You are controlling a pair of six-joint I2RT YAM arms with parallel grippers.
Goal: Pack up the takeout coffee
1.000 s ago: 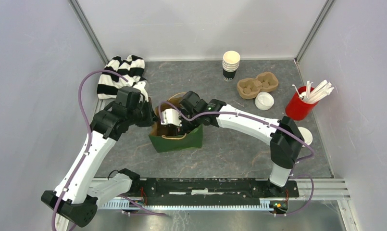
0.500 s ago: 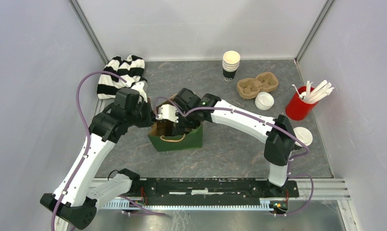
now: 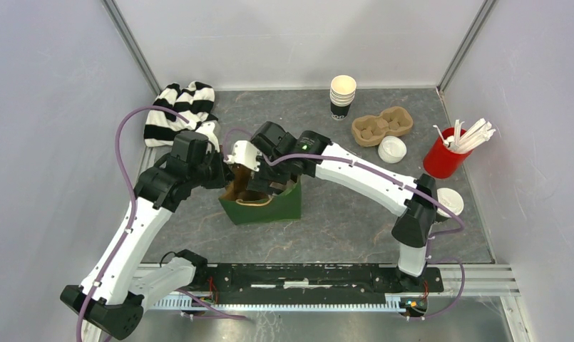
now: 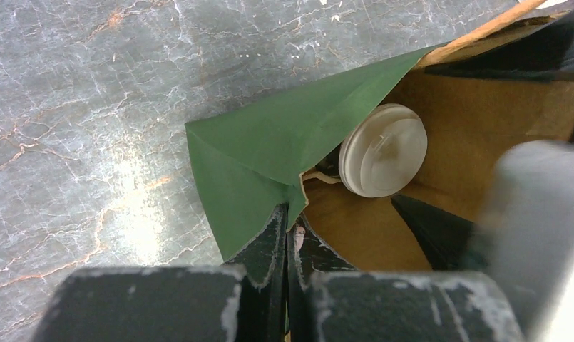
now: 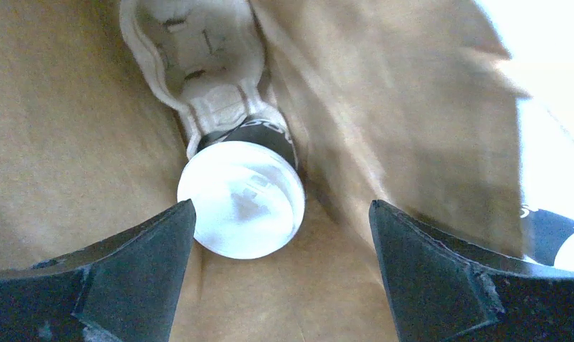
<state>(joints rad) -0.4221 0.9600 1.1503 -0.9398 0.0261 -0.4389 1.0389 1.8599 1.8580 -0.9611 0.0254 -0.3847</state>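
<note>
A green paper bag (image 3: 269,205) with a brown inside stands open at mid-table. My left gripper (image 3: 223,178) is shut on its left rim, pinching the green edge (image 4: 287,214). A dark takeout cup with a white lid (image 5: 241,199) sits in a cardboard carrier (image 5: 198,43) at the bag's bottom, and it also shows in the left wrist view (image 4: 383,149). My right gripper (image 5: 280,206) is inside the bag, open and empty, its fingers just above and beside the lid. A second white-lidded cup (image 3: 451,201) stands at the right, partly hidden by my right arm.
A stack of lidless cups (image 3: 343,96) stands at the back. A cardboard cup tray (image 3: 381,125), a loose white lid (image 3: 391,149) and a red cup of white stirrers (image 3: 448,153) are at the back right. A striped cloth (image 3: 180,114) lies at the back left.
My right wrist has shifted up and to the left over the bag, and its elbow has swung left. My left gripper has held the bag's rim in place.
</note>
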